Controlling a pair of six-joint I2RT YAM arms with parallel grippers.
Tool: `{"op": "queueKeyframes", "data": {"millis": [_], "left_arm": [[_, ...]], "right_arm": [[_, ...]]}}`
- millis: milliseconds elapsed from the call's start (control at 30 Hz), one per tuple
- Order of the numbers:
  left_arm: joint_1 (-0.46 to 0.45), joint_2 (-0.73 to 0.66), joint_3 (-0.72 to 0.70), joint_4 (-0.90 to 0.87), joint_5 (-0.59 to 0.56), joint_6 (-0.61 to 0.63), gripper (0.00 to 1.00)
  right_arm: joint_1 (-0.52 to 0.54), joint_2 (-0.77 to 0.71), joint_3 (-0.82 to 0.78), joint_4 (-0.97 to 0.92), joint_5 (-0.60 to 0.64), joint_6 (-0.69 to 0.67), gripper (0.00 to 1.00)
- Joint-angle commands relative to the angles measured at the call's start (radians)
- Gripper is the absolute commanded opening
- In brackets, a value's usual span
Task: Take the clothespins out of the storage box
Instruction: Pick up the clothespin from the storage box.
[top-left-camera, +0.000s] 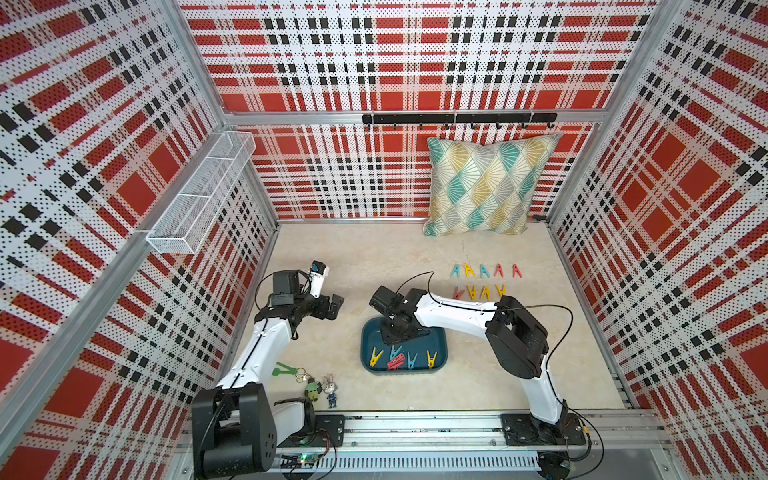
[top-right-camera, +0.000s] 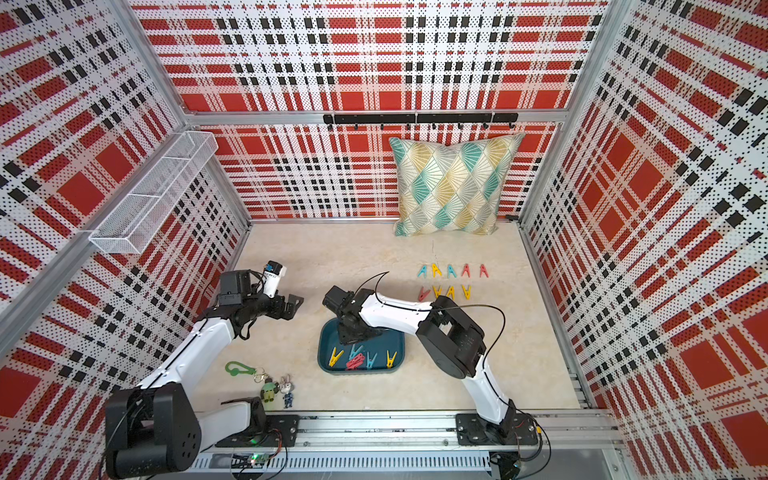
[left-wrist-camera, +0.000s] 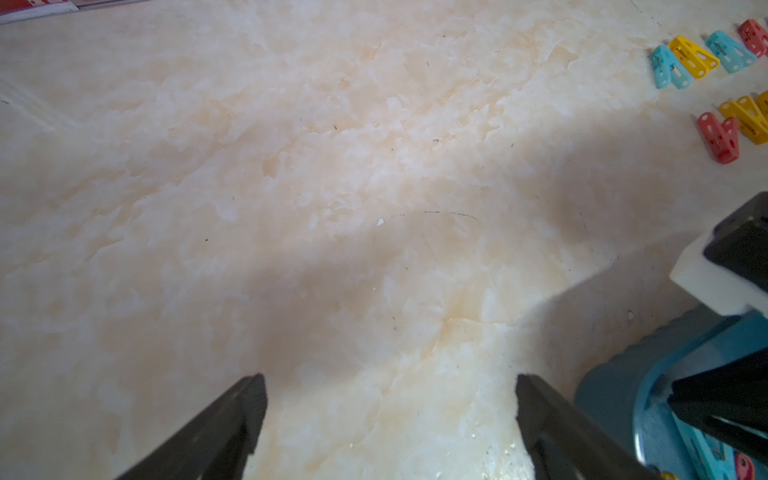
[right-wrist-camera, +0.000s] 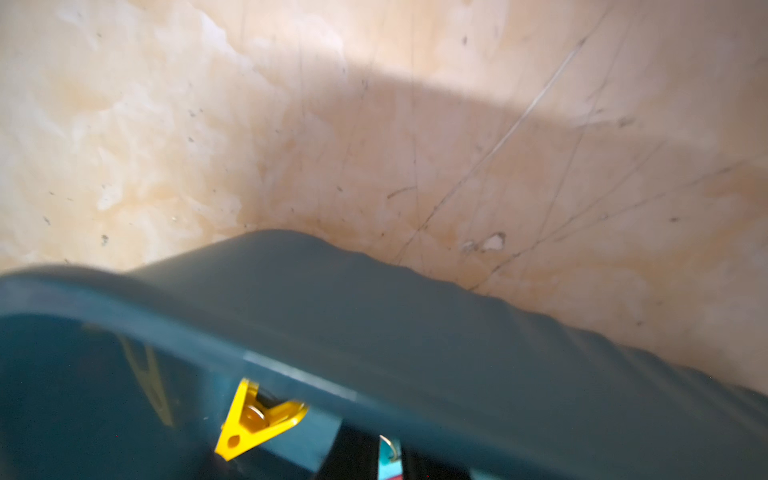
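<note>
The storage box sits on the marbled surface near the front middle, between the two arms, in both top views. The right claw reaches down inside it at the far end, and in the right wrist view its dark fingers have a teal clothespin showing between them; the picture is blurred there, so whether it is held, and how firmly, cannot be told. A yellow clothespin lies just beside it against the box wall. Toward the near end of the box lie more clothespins: two yellow, two teal and a red one that touches a teal one. Nine more pegs rest well apart from the box on the surface, toward the back right, in two neat rows of five and four. The left claw hangs released, its fingers spread wide over bare surface to the left of the box, grasping nothing.
</note>
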Motion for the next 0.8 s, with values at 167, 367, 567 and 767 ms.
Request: {"op": "queueKeyframes", "data": {"millis": [167, 367, 567, 767], "left_arm": [[-0.006, -0.014, -0.003, 0.015, -0.006, 0.008, 1.0], [-0.008, -0.016, -0.003, 0.016, -0.004, 0.006, 1.0], [-0.011, -0.021, -0.002, 0.016, -0.006, 0.005, 1.0], [-0.011, -0.024, -0.002, 0.015, -0.006, 0.004, 1.0]], "right_arm": [[-0.006, 0.024, 0.016, -0.029, 0.021, -0.01, 0.21], [-0.002, 0.028, -0.002, -0.026, -0.004, -0.003, 0.3], [0.003, 0.046, -0.002, -0.031, -0.019, 0.0, 0.33], [0.007, 0.062, -0.007, -0.03, -0.018, 0.007, 0.34]]}}
